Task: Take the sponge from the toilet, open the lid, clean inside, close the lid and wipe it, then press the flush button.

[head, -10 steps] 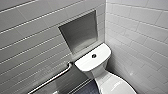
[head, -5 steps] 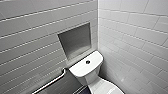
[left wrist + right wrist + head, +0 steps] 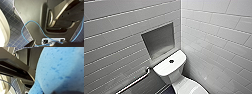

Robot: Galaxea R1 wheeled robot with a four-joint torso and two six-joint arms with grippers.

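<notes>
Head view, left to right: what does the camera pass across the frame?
metal grab bar → recessed wall niche → toilet lid → tiled right-hand wall

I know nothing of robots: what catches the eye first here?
The bright blue sponge looms close before the right wrist camera. In the head view, the white toilet sits in a corner of tiled walls, a dark flush button on its tank, a wall niche above.
</notes>
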